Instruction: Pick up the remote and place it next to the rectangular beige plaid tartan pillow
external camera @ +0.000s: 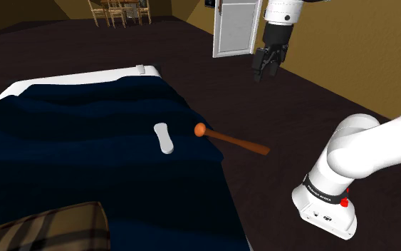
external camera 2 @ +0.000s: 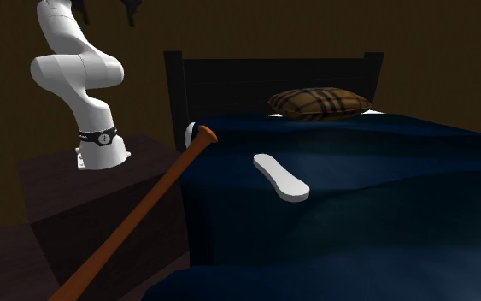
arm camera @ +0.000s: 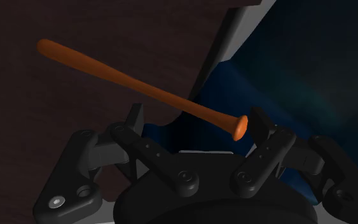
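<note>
Nothing of the job is done yet. The flat, long white remote [external camera: 164, 137] lies on the bed w/ the dark blue blanket [external camera: 63, 142], near the bed's side edge that faces the robot, approx. halfway along it. Nothing touches it. The beige-and-brown plaid rectangular pillow [external camera 2: 319, 103] sits at the head end of the bed, by the dark headboard [external camera 2: 272, 73], well apart from the remote.

The all-black two-finger gripper [external camera: 266, 68] hangs high in the air, out past that side edge & over the dark floor [external camera: 298, 107]. In the wrist view its fingers [arm camera: 135, 118] stand apart & hold nothing, so it is open & empty.

A long orange-brown bat [external camera: 234, 141] leans w/ its round knob on the bed's side edge, just beside the remote, & its other end down on the floor. It may get in the way.

Left to do: come down over the remote, grab it, lift it, carry it to the head end & put it down next to the pillow. The remote looks thin, but it's hard to tell how thick it is.
</note>
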You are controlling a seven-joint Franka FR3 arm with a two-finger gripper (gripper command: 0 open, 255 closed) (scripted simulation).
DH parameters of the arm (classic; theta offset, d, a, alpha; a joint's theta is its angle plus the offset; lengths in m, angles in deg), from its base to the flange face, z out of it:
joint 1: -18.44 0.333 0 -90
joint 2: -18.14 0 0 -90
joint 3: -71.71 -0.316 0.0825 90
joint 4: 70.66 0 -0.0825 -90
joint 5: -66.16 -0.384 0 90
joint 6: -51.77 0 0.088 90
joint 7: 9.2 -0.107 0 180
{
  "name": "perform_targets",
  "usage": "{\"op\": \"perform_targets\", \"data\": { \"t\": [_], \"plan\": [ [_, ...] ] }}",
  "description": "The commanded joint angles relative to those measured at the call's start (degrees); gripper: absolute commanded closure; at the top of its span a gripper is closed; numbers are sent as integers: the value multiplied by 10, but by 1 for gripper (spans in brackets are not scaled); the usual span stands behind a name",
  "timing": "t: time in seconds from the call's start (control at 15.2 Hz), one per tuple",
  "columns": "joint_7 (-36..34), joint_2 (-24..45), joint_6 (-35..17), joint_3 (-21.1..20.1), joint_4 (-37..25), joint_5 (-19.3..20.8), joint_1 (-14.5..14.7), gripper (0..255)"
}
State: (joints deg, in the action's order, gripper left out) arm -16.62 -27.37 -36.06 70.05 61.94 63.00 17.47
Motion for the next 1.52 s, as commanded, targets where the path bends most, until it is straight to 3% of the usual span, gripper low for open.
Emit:
{"op": "perform_targets", "data": {
  "t": [0.0,0.79,1.45],
  "plan": [
    [0,0,0,0,0,0,0,0],
    [-121,189,-191,-95,-2,-30,3,0],
    [-237,400,-308,-155,-92,13,0,0]
  ]
}}
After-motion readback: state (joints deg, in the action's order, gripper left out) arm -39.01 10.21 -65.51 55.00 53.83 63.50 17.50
